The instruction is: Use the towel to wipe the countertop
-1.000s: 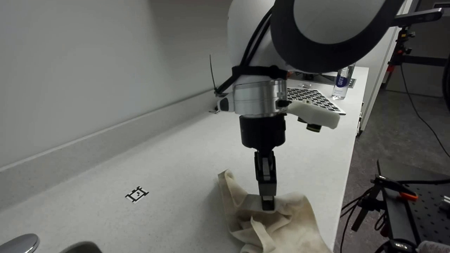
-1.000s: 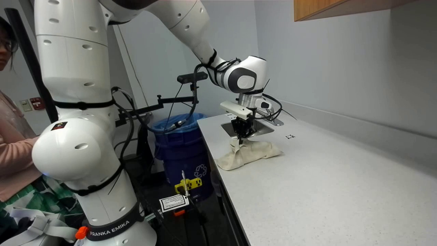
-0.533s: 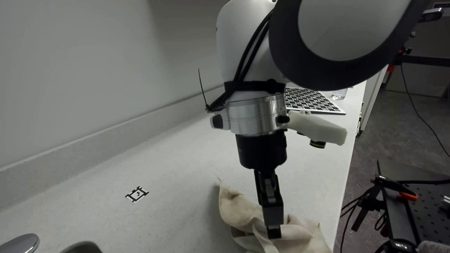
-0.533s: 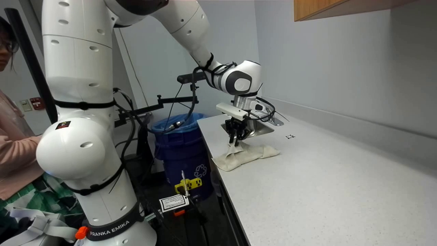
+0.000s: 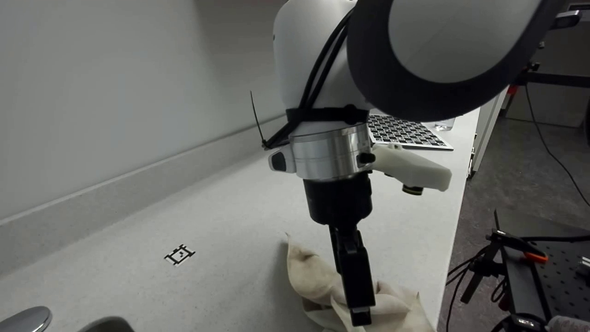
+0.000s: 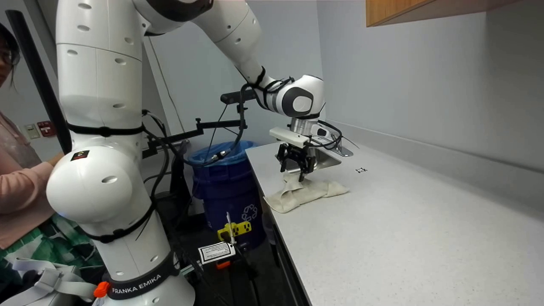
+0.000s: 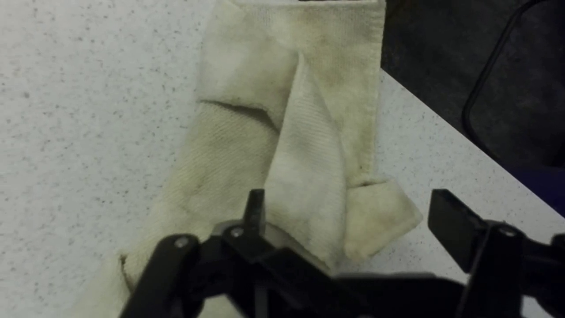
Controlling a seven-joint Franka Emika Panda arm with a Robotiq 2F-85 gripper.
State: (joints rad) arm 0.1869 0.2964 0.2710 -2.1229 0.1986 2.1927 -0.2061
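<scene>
- Behind my hand [image 7: 351, 210], in an exterior view, is the sink [image 6: 328, 160], the tap [image 6: 346, 152] beside it; a blue bin [image 6: 225, 191] stands beside the counter [image 6: 403, 238].
- Along the counter, well apart from the towel [image 7: 309, 150], sit a checkered board [image 5: 408, 132] and a bottle [image 5: 445, 124], partly hidden by my arm [image 5: 313, 60].
- My hand is unclenched, fingers [image 7: 454, 229] spread wide, the towel's raised fold showing between them in the wrist view.
- The towel lies crumpled at the counter's edge, its long axis running inward toward the wall [image 6: 425, 76]; the fold's tip points to the top of the wrist view.
- The counter is pale, speckled, with a small marker [image 5: 179, 255] on it; above hangs a wooden cupboard [image 6: 399, 12], and a person [image 6: 19, 187] in pink is partly behind my arm.
</scene>
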